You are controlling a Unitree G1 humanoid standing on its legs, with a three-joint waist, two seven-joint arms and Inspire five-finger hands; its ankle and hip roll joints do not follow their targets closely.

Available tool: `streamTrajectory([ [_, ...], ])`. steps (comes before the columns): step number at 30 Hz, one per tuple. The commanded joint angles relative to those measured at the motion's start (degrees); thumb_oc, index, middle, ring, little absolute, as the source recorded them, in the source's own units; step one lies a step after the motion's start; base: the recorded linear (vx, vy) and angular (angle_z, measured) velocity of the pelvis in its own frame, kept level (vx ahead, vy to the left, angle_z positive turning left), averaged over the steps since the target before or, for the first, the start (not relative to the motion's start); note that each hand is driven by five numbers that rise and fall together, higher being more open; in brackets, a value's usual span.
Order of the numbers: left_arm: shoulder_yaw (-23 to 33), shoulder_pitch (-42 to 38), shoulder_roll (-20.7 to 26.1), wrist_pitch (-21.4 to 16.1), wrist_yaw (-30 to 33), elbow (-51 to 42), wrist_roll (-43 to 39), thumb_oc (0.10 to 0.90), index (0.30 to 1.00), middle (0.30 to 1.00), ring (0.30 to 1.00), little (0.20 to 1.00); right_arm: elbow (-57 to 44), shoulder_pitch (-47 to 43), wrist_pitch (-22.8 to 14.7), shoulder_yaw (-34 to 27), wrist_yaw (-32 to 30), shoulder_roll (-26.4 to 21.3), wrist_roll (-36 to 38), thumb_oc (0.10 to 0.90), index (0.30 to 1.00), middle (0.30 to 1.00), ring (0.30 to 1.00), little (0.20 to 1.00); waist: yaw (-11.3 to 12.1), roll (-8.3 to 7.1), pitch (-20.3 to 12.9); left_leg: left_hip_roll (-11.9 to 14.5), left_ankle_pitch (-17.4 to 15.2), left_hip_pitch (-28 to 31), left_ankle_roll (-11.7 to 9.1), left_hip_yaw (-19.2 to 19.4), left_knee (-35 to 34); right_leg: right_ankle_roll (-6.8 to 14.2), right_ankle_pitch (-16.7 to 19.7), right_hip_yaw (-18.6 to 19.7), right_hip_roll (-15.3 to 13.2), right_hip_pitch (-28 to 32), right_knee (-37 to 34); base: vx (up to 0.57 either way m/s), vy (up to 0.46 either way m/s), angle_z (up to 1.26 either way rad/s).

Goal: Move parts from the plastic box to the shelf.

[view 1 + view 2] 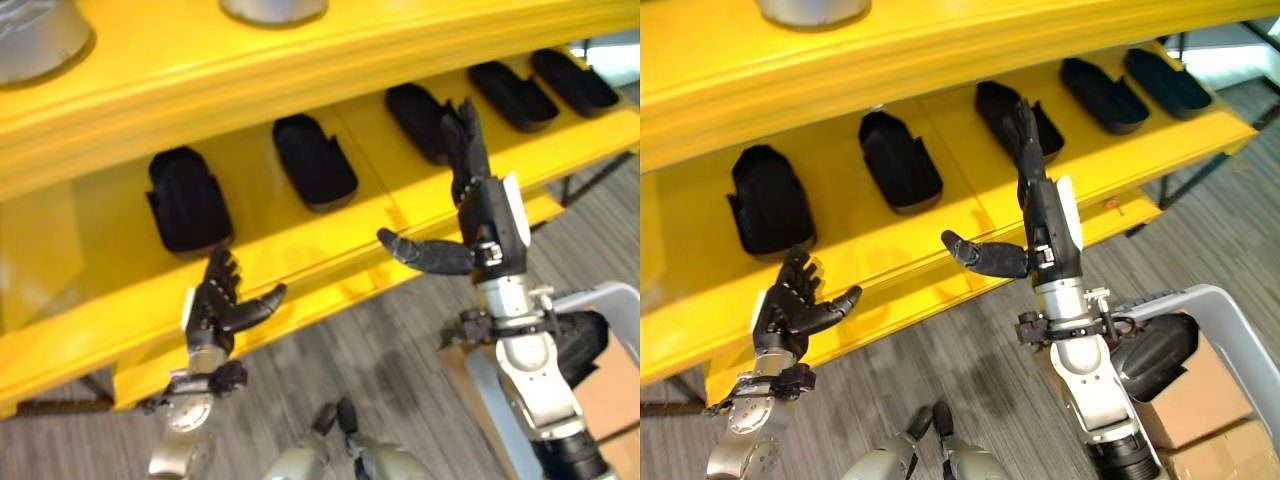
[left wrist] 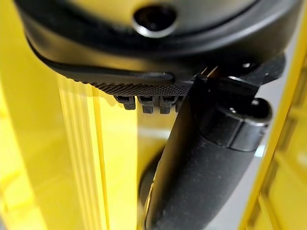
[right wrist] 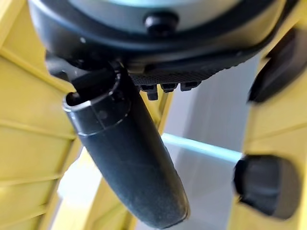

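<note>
Several black moulded parts lie in a row on the yellow shelf (image 1: 300, 270): one at the left (image 1: 187, 200), one in the middle (image 1: 314, 160), and others further right (image 1: 512, 95). My right hand (image 1: 487, 215) is raised at the shelf, open and empty. Its straight fingers reach over the edge of the third part (image 1: 420, 120) and its thumb (image 3: 129, 158) sticks out sideways. I cannot tell whether they touch. My left hand (image 1: 215, 305) hangs open and empty just before the shelf's front edge. At the lower right, the grey plastic box (image 1: 1230, 320) holds a black part (image 1: 1155, 355).
An upper yellow shelf board (image 1: 330, 50) overhangs the parts, with metal cylinders (image 1: 35, 40) standing on it. Cardboard boxes (image 1: 1210, 410) sit inside the plastic box. Grey carpet floor (image 1: 400, 350) lies below the shelf.
</note>
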Motion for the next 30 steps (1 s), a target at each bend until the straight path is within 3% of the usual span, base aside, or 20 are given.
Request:
streamTrajectory([
  [1, 2.4, 1.9, 1.6, -5.7, -1.2, -5.7, 1.1, 0.900, 1.000, 1.000, 1.000, 1.000, -0.9, -2.0, -4.4, -1.3, 0.9, -0.4, 1.9, 0.900, 1.000, 1.000, 1.000, 1.000, 1.6, 0.54, -8.5, 2.8, 1.4, 6.4, 1.1, 2.6, -8.2, 8.4, -4.7, 3.5, -6.0, -3.4, 3.9, 0.01, 0.221, -0.14],
  [3, 2.5, 1.7, 2.1, -5.7, -1.3, -5.9, 1.1, 0.900, 1.000, 1.000, 1.000, 1.000, -0.7, -1.8, -4.0, -1.2, 1.2, -0.2, 1.7, 0.900, 1.000, 1.000, 1.000, 1.000, 1.1, 0.58, -8.3, 2.4, 0.7, 6.6, 1.9, 4.9, -8.1, 9.4, -3.9, 5.3, -6.1, -4.1, 4.4, -0.03, 0.269, -0.81],
  [4, 2.1, 1.4, 2.9, -5.6, -1.4, -5.9, 1.4, 0.900, 1.000, 1.000, 1.000, 1.000, 0.0, -1.0, -3.8, -0.9, 2.0, 1.1, 4.5, 0.900, 1.000, 1.000, 1.000, 1.000, 0.6, 0.33, -7.6, 1.7, -0.9, 6.3, 3.2, 8.6, -6.4, 10.8, -2.9, 8.1, -6.3, -5.7, 5.5, -0.05, 0.268, -1.20],
  [7, 1.9, 1.0, 3.3, -5.6, -1.1, -5.6, 1.9, 0.900, 1.000, 1.000, 1.000, 1.000, 0.0, -1.0, -3.4, -0.3, 2.3, 1.2, 4.3, 0.900, 1.000, 1.000, 1.000, 1.000, 0.4, 0.09, -7.2, 1.7, -1.8, 6.3, 3.8, 11.4, -5.9, 11.8, -1.4, 9.4, -6.3, -6.9, 5.0, -0.05, 0.165, -0.97],
  [9, 2.3, 0.8, 3.5, -5.8, -0.5, -5.6, 1.8, 0.900, 1.000, 1.000, 1.000, 1.000, 0.1, -2.3, -3.2, 0.4, 2.2, 1.4, 3.2, 0.900, 1.000, 1.000, 1.000, 1.000, 1.1, 0.02, -6.2, 2.2, -2.5, 6.1, 4.2, 13.7, -5.0, 12.2, -0.6, 7.6, -6.8, -8.2, 5.4, -0.07, 0.082, -0.94],
  [10, 2.6, 0.8, 3.5, -6.0, 0.0, -5.7, 1.6, 0.900, 1.000, 1.000, 1.000, 1.000, 0.4, -3.7, -3.2, 1.3, 1.8, 1.6, 2.0, 0.900, 1.000, 1.000, 1.000, 1.000, 2.4, 0.48, -5.5, 3.0, -3.2, 6.4, 4.2, 15.2, -4.6, 11.7, -1.5, 1.5, -8.2, -8.7, 6.5, -0.13, 0.060, -1.52],
  [11, 3.4, 1.1, 3.2, -6.0, 0.5, -5.7, 1.4, 0.900, 1.000, 1.000, 1.000, 1.000, 1.8, -6.0, -3.2, 2.8, 1.3, 2.2, 0.9, 0.900, 1.000, 1.000, 1.000, 1.000, 4.5, 1.67, -4.6, 5.0, -2.8, 6.7, 3.8, 19.1, -5.2, 9.7, -4.5, -14.0, -13.2, -7.7, 9.0, -0.21, 0.058, -1.80],
  [12, 4.0, 2.1, 2.5, -5.9, 0.3, -5.8, 0.7, 0.900, 1.000, 1.000, 1.000, 1.000, 3.3, -7.6, -3.0, 4.4, 1.3, 3.0, 0.8, 0.900, 1.000, 1.000, 1.000, 1.000, 5.6, 2.42, -4.6, 7.1, -2.3, 7.0, 3.4, 23.0, -6.1, 9.0, -4.9, -21.4, -17.7, -6.0, 9.4, -0.19, -0.016, -1.54],
  [14, 3.6, 2.1, 2.8, -5.6, -0.4, -5.7, 0.7, 0.900, 1.000, 1.000, 1.000, 1.000, 3.5, -7.4, -2.5, 4.2, 1.7, 3.1, 0.3, 0.900, 1.000, 1.000, 1.000, 1.000, 5.0, 2.12, -4.9, 7.8, -2.6, 7.5, 3.4, 23.9, -6.4, 10.0, -3.3, -15.9, -17.8, -5.6, 9.8, -0.06, -0.122, -1.63],
  [16, 3.7, 2.2, 3.3, -5.3, -0.6, -6.1, 1.1, 0.900, 1.000, 1.000, 1.000, 1.000, 3.2, -7.6, -2.4, 4.4, 1.7, 3.1, 0.1, 0.900, 1.000, 1.000, 1.000, 1.000, 5.2, 2.07, -5.1, 8.5, -3.1, 7.5, 3.1, 25.2, -6.3, 10.6, -2.3, -16.8, -19.8, -5.1, 8.9, 0.02, -0.187, -0.93],
  [17, 4.1, 2.8, 3.1, -5.0, -0.8, -6.0, 1.2, 0.900, 1.000, 1.000, 1.000, 1.000, 3.7, -7.5, -2.5, 4.5, 1.8, 3.4, 0.1, 0.900, 1.000, 1.000, 1.000, 1.000, 5.6, 1.09, -6.0, 9.0, -3.7, 8.0, 2.4, 26.6, -6.6, 11.4, -2.0, -19.6, -20.5, -2.8, 5.3, 0.09, -0.301, -0.44],
  [19, 4.3, 3.1, 2.5, -5.1, -1.1, -6.1, 1.0, 0.900, 1.000, 1.000, 1.000, 1.000, 3.1, -6.5, -2.4, 4.6, 2.4, 3.0, 0.6, 0.900, 1.000, 1.000, 1.000, 1.000, 4.7, 0.53, -7.1, 11.7, -2.8, 9.7, 1.0, 27.8, -8.3, 11.1, -2.9, -18.5, -17.8, -2.6, 4.3, 0.13, -0.370, -0.35],
  [20, 4.3, 3.1, 2.5, -5.1, -1.1, -6.1, 1.0, 0.900, 1.000, 1.000, 1.000, 1.000, 3.1, -6.5, -2.4, 4.6, 2.4, 3.0, 0.6, 0.900, 1.000, 1.000, 1.000, 1.000, 4.7, 0.54, -7.1, 11.8, -2.8, 9.7, 1.0, 27.9, -8.3, 11.1, -2.9, -18.4, -17.8, -2.6, 4.3, 0.15, -0.363, -0.10],
  [26, 2.2, 1.5, 1.4, -4.5, -1.7, -6.6, 0.1, 0.900, 1.000, 1.000, 1.000, 1.000, 1.7, -4.8, -2.9, 4.0, 2.8, 0.6, 2.4, 0.900, 1.000, 1.000, 1.000, 1.000, 1.0, 2.19, -8.6, 18.2, 2.5, 11.6, -2.4, 29.1, -12.4, 8.4, -7.4, -16.6, -11.7, -3.1, 5.7, 0.08, -0.284, -0.41],
  [30, 1.4, 0.4, 1.3, -4.5, -1.7, -6.3, 0.1, 0.900, 1.000, 1.000, 1.000, 1.000, 1.5, -4.5, -3.3, 3.6, 2.3, -0.1, 2.7, 0.900, 1.000, 1.000, 1.000, 1.000, 0.3, 2.65, -8.3, 20.1, 4.7, 10.6, -3.3, 29.3, -9.8, 7.0, -8.5, -15.7, -9.4, -3.0, 6.2, 0.06, -0.262, -0.29],
])
